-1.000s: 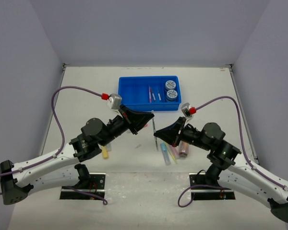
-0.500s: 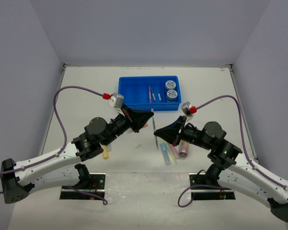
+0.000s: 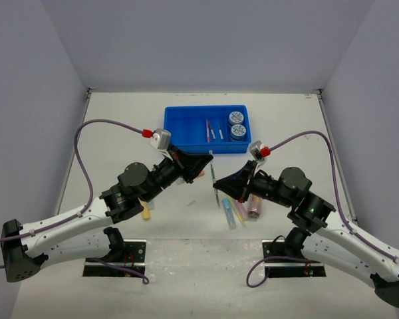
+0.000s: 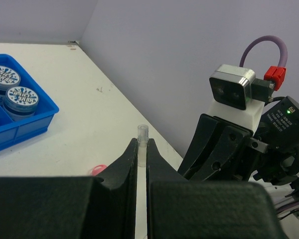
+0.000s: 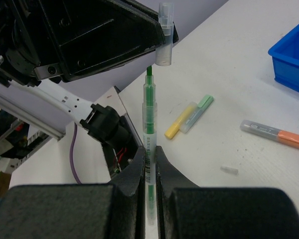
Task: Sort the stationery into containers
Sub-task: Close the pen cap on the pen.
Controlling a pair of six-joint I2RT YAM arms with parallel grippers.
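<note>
The right end effector [image 5: 149, 155] was clamped on a thin green pen [image 5: 149, 107], whose bare tip stuck out beyond the fingers. The left end effector [image 4: 142, 152] was pinched shut on a clear cap [image 4: 142, 135], held just beside that tip with its open end facing it. Both hovered above the tabletop [image 3: 120, 133] near the blue tray [image 3: 183, 126], and loose markers [image 5: 189, 115] lay beneath them.
</note>
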